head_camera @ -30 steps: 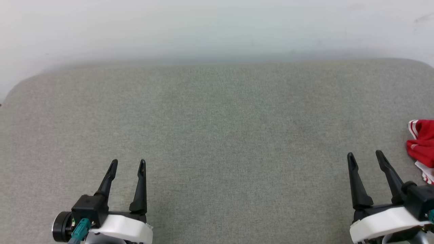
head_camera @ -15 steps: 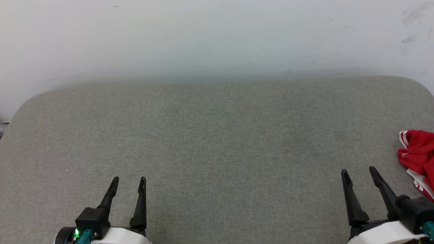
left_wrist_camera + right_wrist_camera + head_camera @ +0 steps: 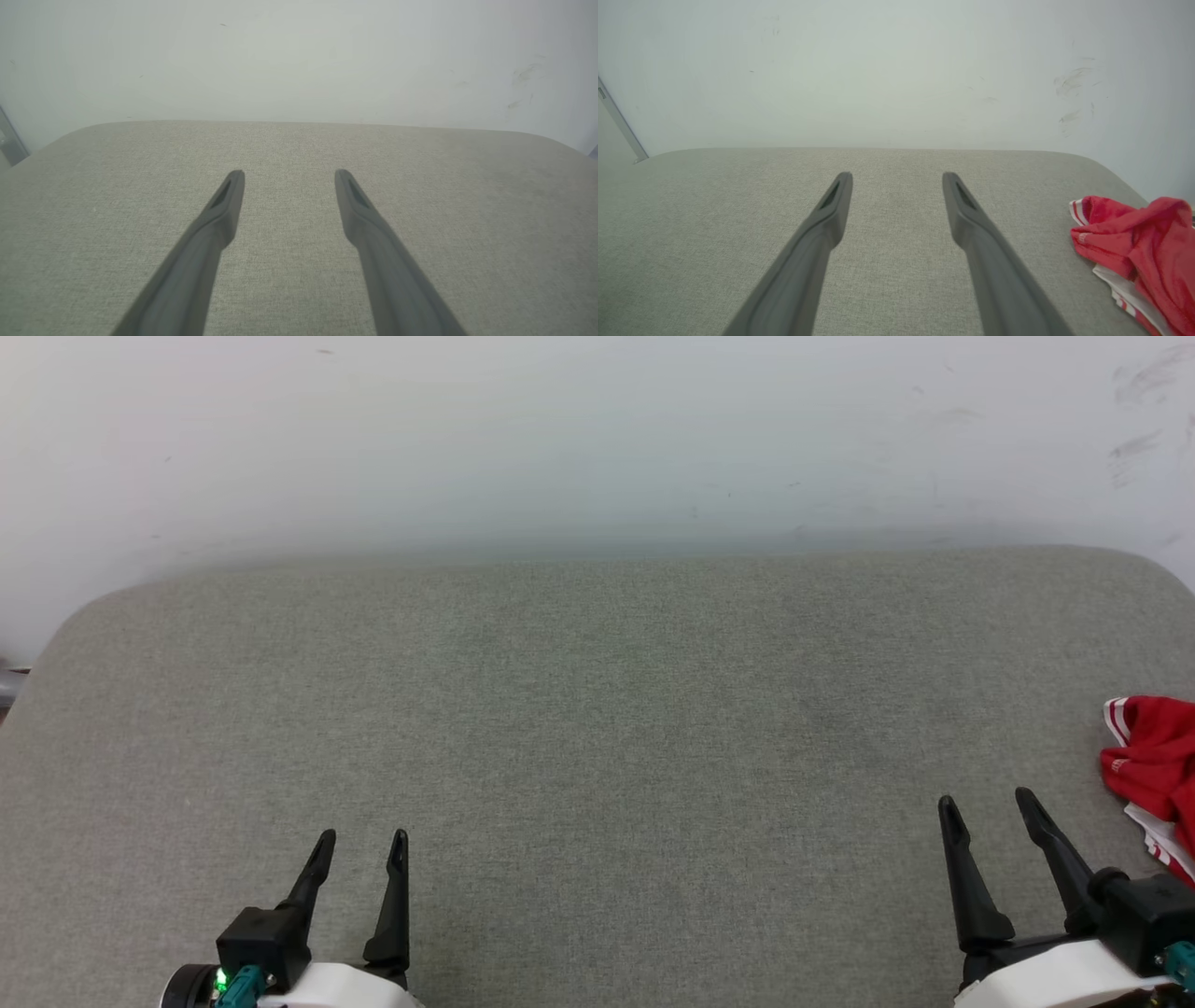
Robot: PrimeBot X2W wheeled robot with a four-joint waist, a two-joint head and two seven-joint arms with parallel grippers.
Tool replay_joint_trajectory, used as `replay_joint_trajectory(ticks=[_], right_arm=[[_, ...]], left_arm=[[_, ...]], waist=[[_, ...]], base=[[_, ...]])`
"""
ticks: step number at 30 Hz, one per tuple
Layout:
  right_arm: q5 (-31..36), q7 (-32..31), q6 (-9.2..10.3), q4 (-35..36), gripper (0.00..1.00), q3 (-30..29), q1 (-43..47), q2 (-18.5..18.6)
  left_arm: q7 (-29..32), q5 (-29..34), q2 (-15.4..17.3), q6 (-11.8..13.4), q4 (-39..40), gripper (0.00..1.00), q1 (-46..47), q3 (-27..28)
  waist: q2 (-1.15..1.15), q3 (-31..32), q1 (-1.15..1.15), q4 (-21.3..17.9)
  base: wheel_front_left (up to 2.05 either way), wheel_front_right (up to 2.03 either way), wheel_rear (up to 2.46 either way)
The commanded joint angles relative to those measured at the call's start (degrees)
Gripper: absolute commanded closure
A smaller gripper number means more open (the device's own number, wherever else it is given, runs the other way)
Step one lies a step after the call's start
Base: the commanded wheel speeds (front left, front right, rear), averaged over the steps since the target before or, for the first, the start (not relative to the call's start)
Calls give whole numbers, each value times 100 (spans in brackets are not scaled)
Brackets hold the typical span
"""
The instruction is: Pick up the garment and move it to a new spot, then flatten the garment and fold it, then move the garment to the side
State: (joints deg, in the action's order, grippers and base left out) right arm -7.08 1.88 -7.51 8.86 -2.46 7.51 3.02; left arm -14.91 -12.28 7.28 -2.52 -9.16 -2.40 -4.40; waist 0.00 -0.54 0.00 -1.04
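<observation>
1. vs a second ago: the whole head view had shifted. more wall (image 3: 597, 429) showed up top, and the far edge of the grey fabric-covered desk (image 3: 597, 709) sat lower in frame. so the camera moved, not the things.
2. left pincer (image 3: 362, 835) and right pincer (image 3: 986, 796) both sat lower in frame than before, with the same finger spread.
3. garment (image 3: 1153, 761) was a crumpled red heap with white stripe trim at the desk's right edge, cut by the frame border. relative to the right pincer it lay about where it had.
4. left pincer, lower left: fingers wide apart, released, nothing between them, bare desk beyond the tips.
5. right pincer, lower right: likewise fully spread, released, gripping nothing.
6. right wrist view: garment lay near, off to the right of the fingers, with bare desk between and no contact.
7. no fingertip touched the desk.
</observation>
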Motion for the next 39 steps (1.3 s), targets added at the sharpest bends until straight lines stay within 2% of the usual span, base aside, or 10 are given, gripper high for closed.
replay_joint_trajectory(ticks=[1,4,5,8,23,39], right_arm=[[7,19,5,-20,0,-8,-49,-25],[-38,43,5,-35,0,-12,-57,-25],[-20,13,0,-26,100,-12,-2,0],[-81,18,-1,-152,100,10,50,-1],[-1895,-52,0,-567,100,53,-247,102],[-3450,-137,0,-938,100,61,-504,161]], left_arm=[[-39,23,-7,-20,-20,0,51,19],[-39,38,-22,-37,-51,0,56,26],[0,-1,-28,-18,-40,100,13,7],[39,-62,-59,-29,-174,100,-28,6],[466,-1646,-134,-124,-235,100,162,231],[831,-3053,-199,-212,-282,100,329,419]], waist=[[0,0,0,6],[0,12,0,18],[0,12,0,18],[0,14,0,21],[0,16,0,31],[0,19,0,42]], base=[[0,0,0],[0,0,0],[0,0,0],[0,0,0],[0,0,0],[0,0,0]])
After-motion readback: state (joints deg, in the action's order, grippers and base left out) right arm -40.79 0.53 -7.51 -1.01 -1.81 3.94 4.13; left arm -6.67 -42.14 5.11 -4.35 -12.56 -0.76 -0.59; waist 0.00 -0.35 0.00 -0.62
